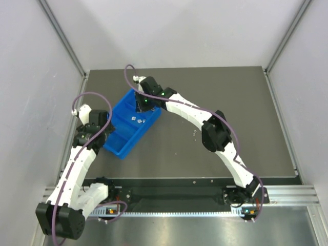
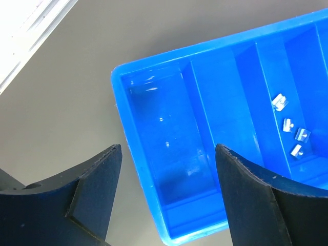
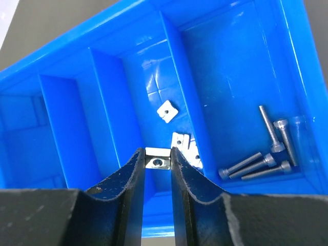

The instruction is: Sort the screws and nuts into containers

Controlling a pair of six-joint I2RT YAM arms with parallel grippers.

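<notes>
The blue tray point(image 1: 123, 143) lies left of centre on the dark mat, its containers side by side. My right gripper point(image 3: 158, 154) hangs over the tray's middle compartment, shut on a square silver nut point(image 3: 158, 162) pinched between its fingertips. Below it more nuts point(image 3: 167, 110) lie in that compartment, and several screws point(image 3: 266, 154) lie in the end compartment to the right. My left gripper point(image 2: 168, 151) is open and empty, its fingers straddling the near corner of the tray point(image 2: 148, 205). Several nuts point(image 2: 290, 132) show in a compartment further along in the left wrist view.
A few tiny loose metal pieces point(image 1: 195, 132) lie on the mat right of the tray, next to the right arm's elbow. White walls and a metal frame post point(image 1: 66, 41) enclose the mat on three sides.
</notes>
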